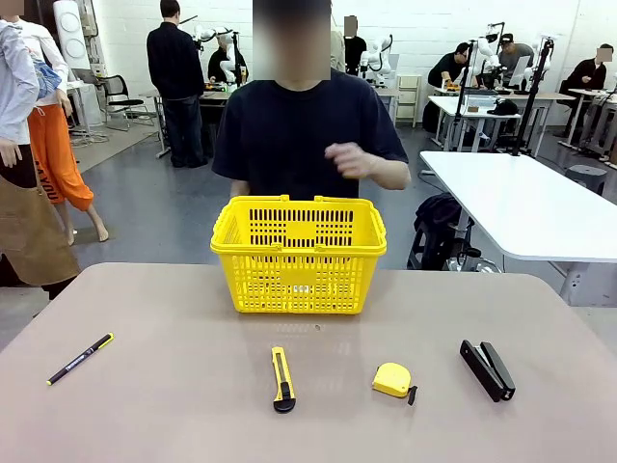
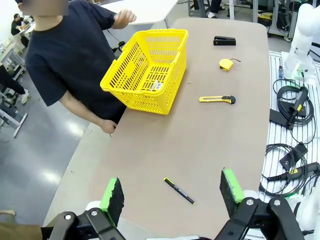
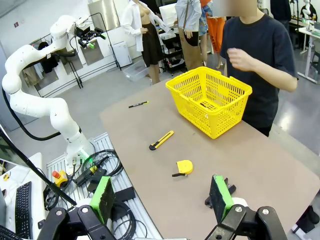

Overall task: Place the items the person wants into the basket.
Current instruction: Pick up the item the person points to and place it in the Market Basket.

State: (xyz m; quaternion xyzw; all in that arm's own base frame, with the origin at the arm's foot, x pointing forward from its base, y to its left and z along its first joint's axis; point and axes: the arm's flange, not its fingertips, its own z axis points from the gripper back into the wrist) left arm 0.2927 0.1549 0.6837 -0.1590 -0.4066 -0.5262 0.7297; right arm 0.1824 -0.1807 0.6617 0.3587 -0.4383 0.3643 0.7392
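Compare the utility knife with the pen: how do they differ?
The utility knife is thick and mostly yellow; the pen is thin and mostly black. The utility knife lies before the basket, pointing roughly at it; the pen lies slanted far to the robot's left. Both lie flat on the table, untouched.

A yellow basket (image 1: 299, 275) with lattice sides stands upright at the far middle of the table, just before the person (image 1: 304, 135) in a black T-shirt. A yellow-and-black knife (image 1: 282, 379) is laid flat nearer. A thin black pen (image 1: 80, 359) is laid well apart, at the left.
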